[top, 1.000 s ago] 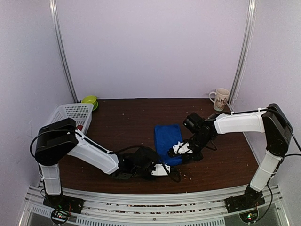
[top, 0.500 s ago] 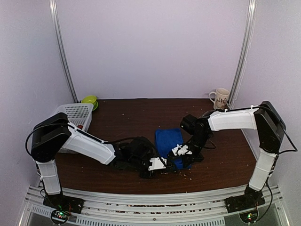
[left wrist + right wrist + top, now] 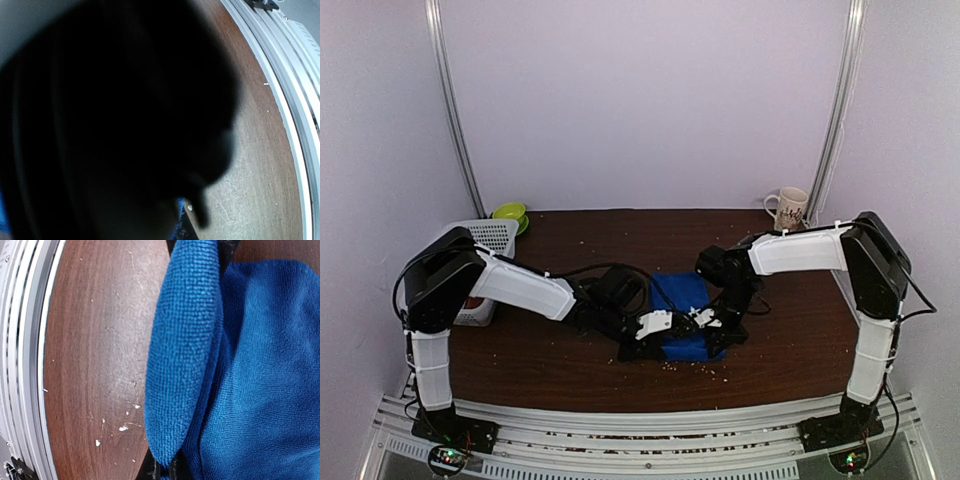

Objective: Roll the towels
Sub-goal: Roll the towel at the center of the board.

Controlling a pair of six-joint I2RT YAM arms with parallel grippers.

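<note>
The blue towel (image 3: 682, 298) lies in the middle of the brown table (image 3: 570, 250), its near edge lifted into a thick fold (image 3: 182, 350). The right gripper (image 3: 706, 318) is clamped tight on that fold. The left gripper (image 3: 655, 324) sits at the towel's near left corner, closed almost fully. Its own camera is blacked out, so I cannot tell whether it holds cloth. A mug (image 3: 788, 209) stands at the far right corner.

Pale lilac walls (image 3: 640, 100), dk wood tbl (image 3: 580, 250), 2 metal poles (image 3: 455, 120) at back corners, even light.
</note>
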